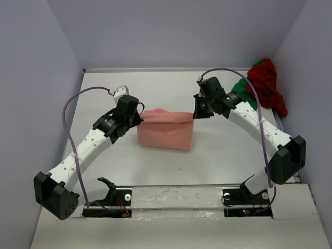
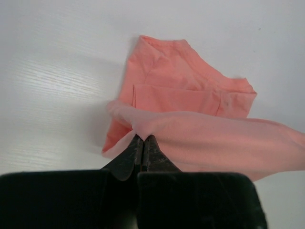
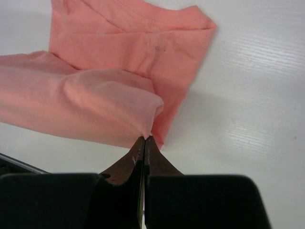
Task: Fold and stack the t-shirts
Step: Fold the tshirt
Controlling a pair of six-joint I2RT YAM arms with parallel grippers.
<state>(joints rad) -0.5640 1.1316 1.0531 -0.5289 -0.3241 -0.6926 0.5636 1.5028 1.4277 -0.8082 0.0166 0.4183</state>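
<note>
Salmon-pink cloth is clamped at two points. The salmon-pink t-shirt [image 1: 165, 129] is stretched between the left gripper [image 1: 140, 120] and the right gripper [image 1: 195, 115]. One corner of its raised edge is held at each set of fingertips.

The jaws of the left gripper are seen pressed together in its wrist view, with a bunched fold of the cloth nipped at their tips. The jaws of the right gripper are likewise closed tight on a pinch of the same fabric. In both wrist views only the upper layer is lifted. Below and just ahead of the fingertips, the rest of the shirt is laid flat on the white table [image 1: 155, 88] in a partly folded block.

Three t-shirts are counted, one of each colour. The dark red t-shirt [image 1: 265, 83] is heaped behind the right gripper, on its outer side and well apart from it, against the side wall. The bright green t-shirt [image 1: 243, 89] is bunched against the red one, touching it and partly hidden by the right arm. Both are far from the left gripper, beyond the pink shirt.

Two grippers are counted, and both are fastened on the one pink shirt.
</note>
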